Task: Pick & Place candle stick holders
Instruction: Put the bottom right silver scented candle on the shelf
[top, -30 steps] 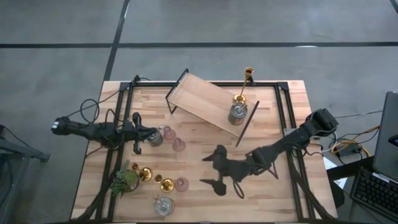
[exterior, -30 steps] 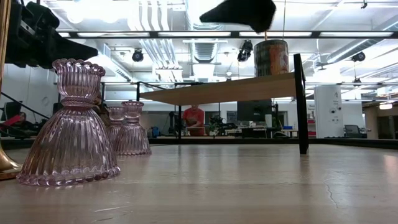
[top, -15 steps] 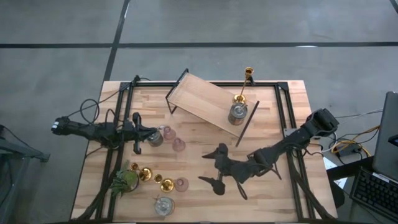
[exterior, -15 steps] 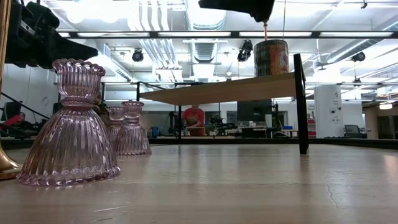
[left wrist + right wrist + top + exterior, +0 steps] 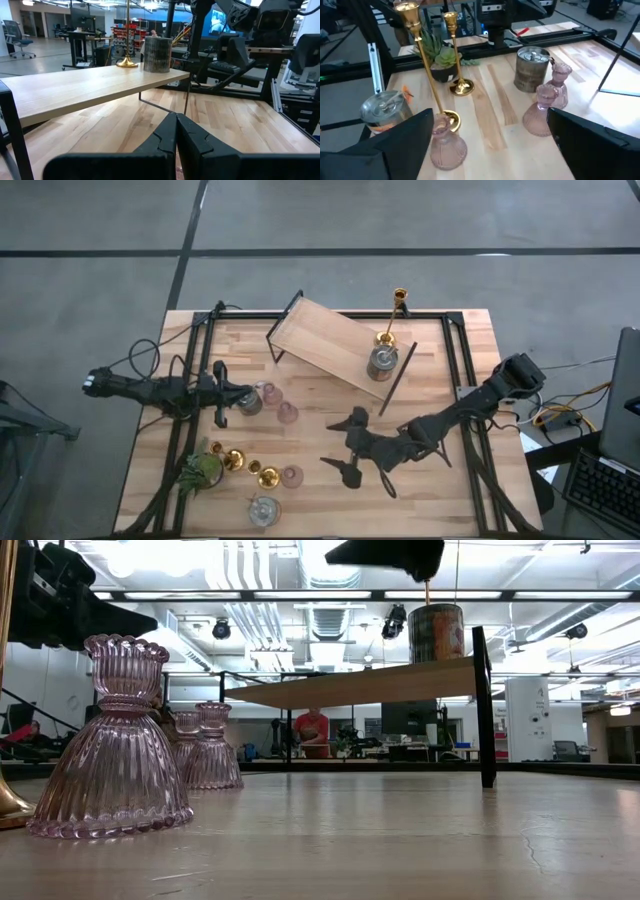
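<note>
Fingers of the right gripper [image 5: 342,448] stand spread wide over the table [image 5: 320,500], facing three pink cups [image 5: 540,110]. Left gripper [image 5: 176,131] rests clenched, empty, near a silvery holder [image 5: 250,402].

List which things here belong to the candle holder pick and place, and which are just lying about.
Job:
- gold candlesticks
- silvery-glass holders
- pink glass cups
- wooden shelf, already carrying two holders

Lying about:
- green plant
- keyboard off the table
</note>
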